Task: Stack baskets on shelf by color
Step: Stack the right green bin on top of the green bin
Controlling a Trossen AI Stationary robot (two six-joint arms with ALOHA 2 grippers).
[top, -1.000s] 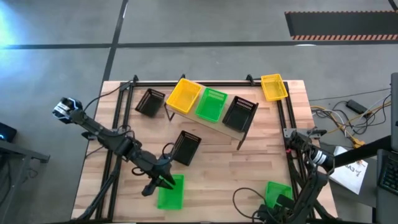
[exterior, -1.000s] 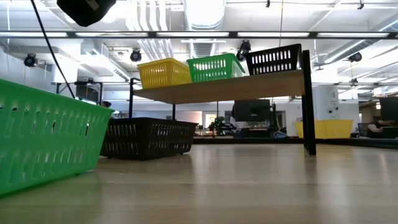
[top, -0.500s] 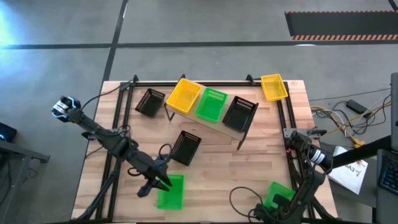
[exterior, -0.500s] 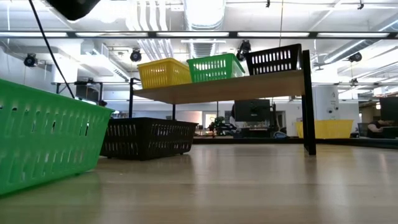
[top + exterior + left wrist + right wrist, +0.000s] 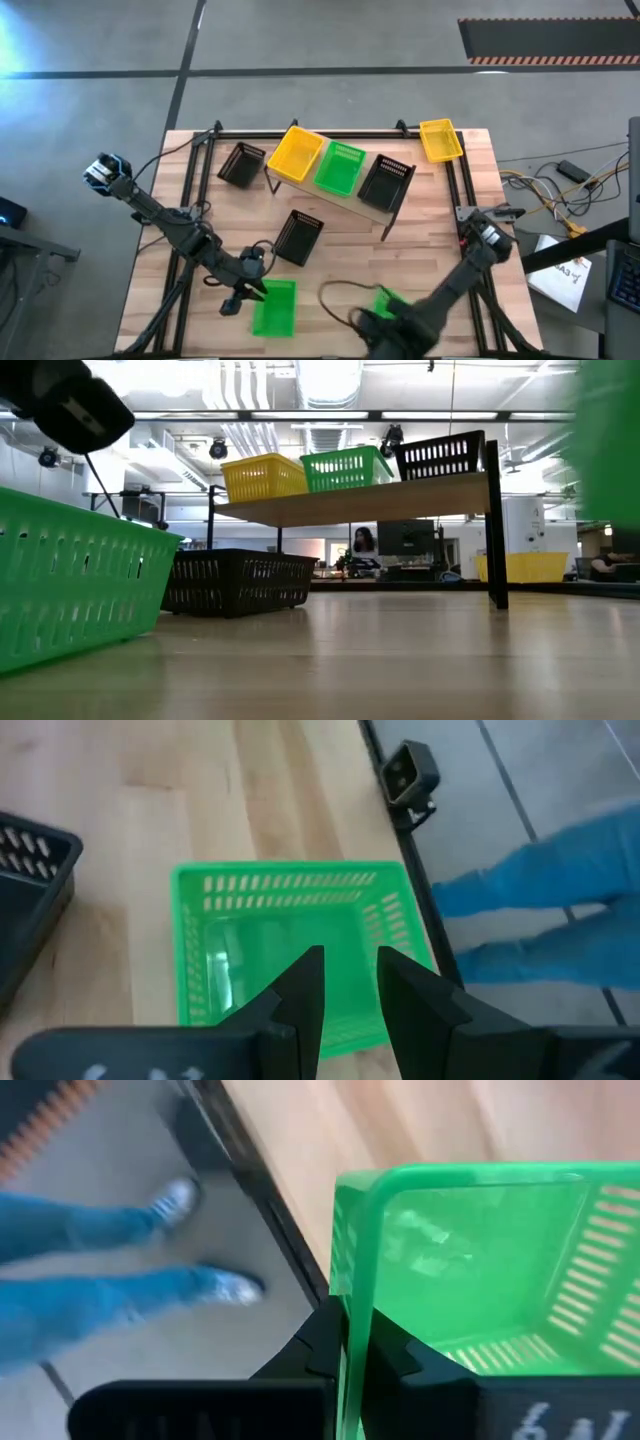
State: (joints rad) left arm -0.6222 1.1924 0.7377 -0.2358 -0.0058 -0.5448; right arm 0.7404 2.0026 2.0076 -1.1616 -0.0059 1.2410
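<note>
On the shelf (image 5: 377,213) stand a yellow basket (image 5: 295,155), a green basket (image 5: 340,168) and a black basket (image 5: 386,182). Two black baskets (image 5: 241,163) (image 5: 299,237) and a yellow one (image 5: 441,140) rest on the table. A green basket (image 5: 272,310) sits at the near left. My left gripper (image 5: 350,960) hovers open just above it. My right gripper (image 5: 375,315) is shut on another green basket (image 5: 392,300) near the table's front edge. My right gripper pinches one wall of the green basket just under its rim (image 5: 356,1295), with one finger inside the basket and one outside. The basket shows high in the low view (image 5: 610,440), lifted clear of the table.
A person in blue trousers (image 5: 560,920) stands on the floor by the table's near edge and also shows in the right wrist view (image 5: 100,1280). Black rails (image 5: 455,190) run along the table's sides. Bare wood lies between the shelf and the near edge.
My right gripper has swung from the near right corner toward the table's left with the green basket, which now hangs clear of the table. My left gripper has drawn back a little toward the left edge, off the other green basket, which has stayed put.
</note>
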